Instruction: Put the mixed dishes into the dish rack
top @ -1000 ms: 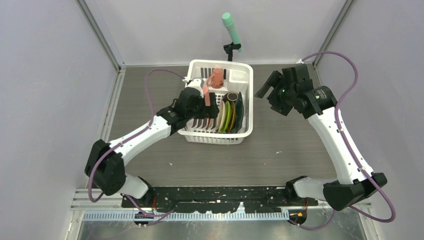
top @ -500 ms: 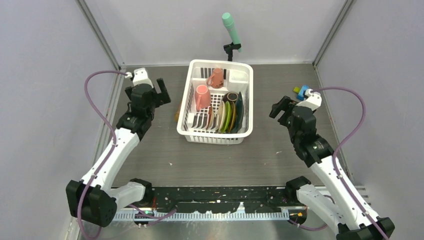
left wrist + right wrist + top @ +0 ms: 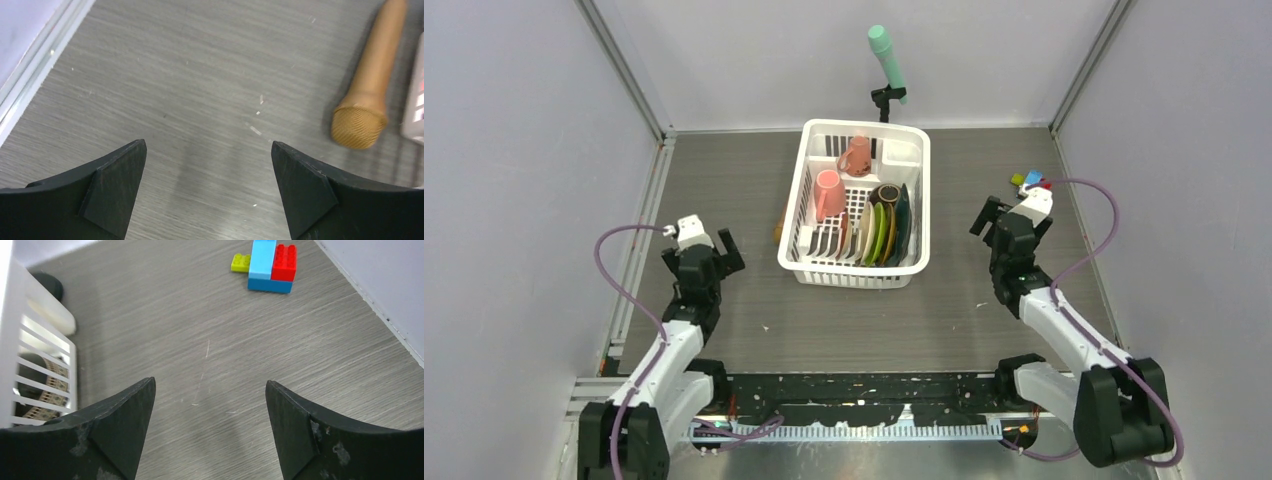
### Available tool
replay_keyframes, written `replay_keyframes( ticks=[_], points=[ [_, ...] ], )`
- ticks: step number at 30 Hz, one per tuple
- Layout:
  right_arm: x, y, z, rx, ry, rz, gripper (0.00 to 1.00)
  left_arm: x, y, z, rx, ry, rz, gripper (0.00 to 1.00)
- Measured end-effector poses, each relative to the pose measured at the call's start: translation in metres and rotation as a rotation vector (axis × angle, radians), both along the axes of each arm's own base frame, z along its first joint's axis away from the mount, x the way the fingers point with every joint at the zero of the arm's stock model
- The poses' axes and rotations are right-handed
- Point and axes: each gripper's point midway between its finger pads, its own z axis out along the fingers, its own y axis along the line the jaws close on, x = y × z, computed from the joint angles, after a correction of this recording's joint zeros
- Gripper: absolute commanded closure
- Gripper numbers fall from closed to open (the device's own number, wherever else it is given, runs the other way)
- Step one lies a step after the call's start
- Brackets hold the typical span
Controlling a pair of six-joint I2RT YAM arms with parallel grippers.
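The white dish rack (image 3: 854,278) stands at the table's middle back. Inside it two pink mugs (image 3: 857,155) (image 3: 828,192) sit at the back and left. Several plates stand on edge in a row, among them a dark teal plate (image 3: 905,225) and a yellow plate (image 3: 879,232), with a small brown bowl (image 3: 886,193) behind them. My left gripper (image 3: 707,248) (image 3: 207,145) is open and empty, low over the table left of the rack. On the rack's right side my right gripper (image 3: 1011,215) (image 3: 210,382) is also open and empty; the rack's side (image 3: 45,340) shows at its left.
A golden-brown microphone-shaped object (image 3: 367,85) (image 3: 780,228) lies against the rack's left side. Coloured toy blocks (image 3: 272,265) (image 3: 1030,181) sit by the right wall. A mint-green cylinder on a black stand (image 3: 886,58) rises behind the rack. Grey walls close in both sides.
The left gripper let go of a pink mug, now in the rack, and drew back left and near. The right arm folded back toward the near edge, its gripper lower.
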Motion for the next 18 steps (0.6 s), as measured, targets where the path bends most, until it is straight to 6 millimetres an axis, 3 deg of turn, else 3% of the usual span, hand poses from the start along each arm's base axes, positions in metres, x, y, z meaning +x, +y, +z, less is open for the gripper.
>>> replay_keyframes(
  ticks=[4,10,14,15,18],
  points=[
    [0.006,-0.002,-0.030,-0.078,0.048,0.020,0.13,-0.002,0.002,-0.031,0.049,0.033,-0.017,0.00],
    [0.017,-0.009,-0.064,-0.174,0.072,0.012,0.13,0.010,-0.006,-0.071,0.098,0.049,-0.110,0.01],
    [0.020,-0.019,-0.098,-0.194,0.111,-0.006,0.13,0.033,-0.014,-0.070,0.124,0.022,-0.165,0.01],
    [0.020,-0.024,-0.107,-0.190,0.124,-0.011,0.13,0.038,-0.015,-0.067,0.128,0.003,-0.171,0.05],
    [0.019,-0.037,-0.123,-0.165,0.148,-0.032,0.13,0.054,-0.021,-0.070,0.145,-0.055,-0.211,0.06]
  ],
)
